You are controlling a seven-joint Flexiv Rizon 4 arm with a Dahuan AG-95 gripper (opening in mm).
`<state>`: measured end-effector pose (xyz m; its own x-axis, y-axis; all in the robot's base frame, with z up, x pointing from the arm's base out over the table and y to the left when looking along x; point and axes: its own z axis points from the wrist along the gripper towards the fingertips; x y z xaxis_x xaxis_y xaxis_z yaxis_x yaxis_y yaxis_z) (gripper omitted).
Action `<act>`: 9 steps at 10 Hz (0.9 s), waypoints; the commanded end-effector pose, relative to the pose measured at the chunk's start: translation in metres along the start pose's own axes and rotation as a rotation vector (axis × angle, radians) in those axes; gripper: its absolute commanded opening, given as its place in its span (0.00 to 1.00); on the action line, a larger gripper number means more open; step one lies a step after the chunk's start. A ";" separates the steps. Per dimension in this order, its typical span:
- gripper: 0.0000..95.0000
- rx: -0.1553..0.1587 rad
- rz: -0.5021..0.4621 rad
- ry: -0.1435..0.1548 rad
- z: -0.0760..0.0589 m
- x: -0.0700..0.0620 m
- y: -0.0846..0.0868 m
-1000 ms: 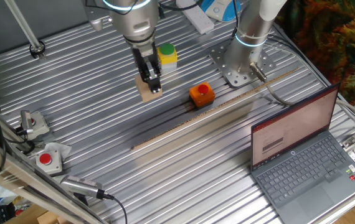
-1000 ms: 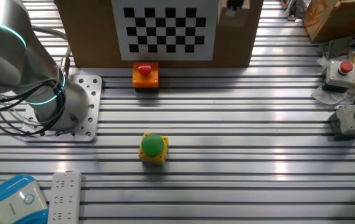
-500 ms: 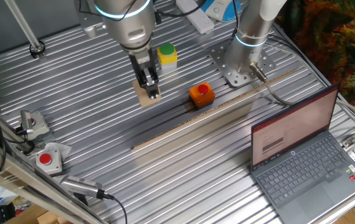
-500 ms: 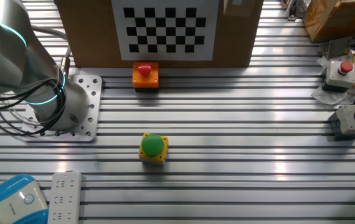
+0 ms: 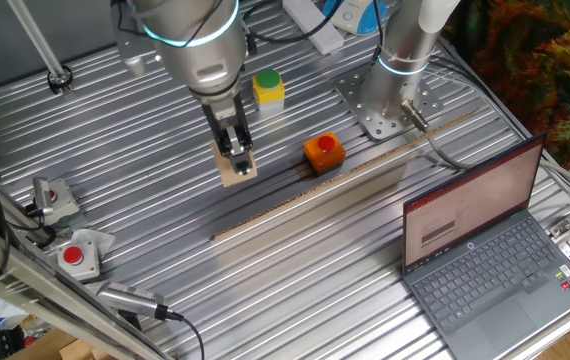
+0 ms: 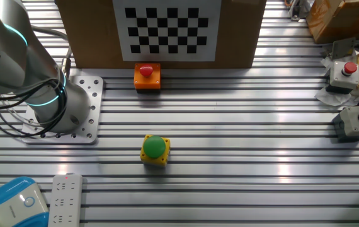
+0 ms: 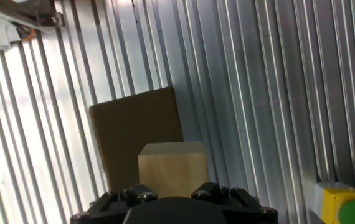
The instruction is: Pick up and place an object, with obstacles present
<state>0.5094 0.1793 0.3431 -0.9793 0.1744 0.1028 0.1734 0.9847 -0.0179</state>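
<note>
In one fixed view my gripper (image 5: 236, 153) points down and is shut on the pale tan wooden block (image 5: 235, 171), holding it well above the ribbed metal table (image 5: 165, 220), left of the orange box with a red button (image 5: 323, 151). In the hand view the block (image 7: 171, 165) sits between the jaws of my gripper (image 7: 171, 191); its pale face is lit, and a darker brown rectangle lies just beyond it. Gripper and block are out of the other fixed view.
A yellow box with a green button (image 5: 269, 88) stands behind the gripper and shows in the hand view (image 7: 342, 205). A cardboard panel with a checkerboard, an open laptop (image 5: 485, 250), the arm's base (image 5: 390, 90) and red-button boxes (image 5: 75, 255) are around.
My gripper has moved toward the front of the table with the block in it. It has also left the top edge of the other fixed view.
</note>
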 end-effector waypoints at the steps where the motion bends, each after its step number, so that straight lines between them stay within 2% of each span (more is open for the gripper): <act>1: 0.00 0.000 0.009 -0.002 -0.002 -0.001 0.007; 5: 0.00 -0.001 0.035 -0.001 -0.010 -0.003 0.024; 7: 0.00 -0.002 0.025 -0.004 -0.010 -0.002 0.024; 9: 0.00 0.012 0.007 -0.011 -0.010 -0.002 0.024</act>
<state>0.5160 0.2019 0.3522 -0.9794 0.1816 0.0883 0.1797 0.9833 -0.0290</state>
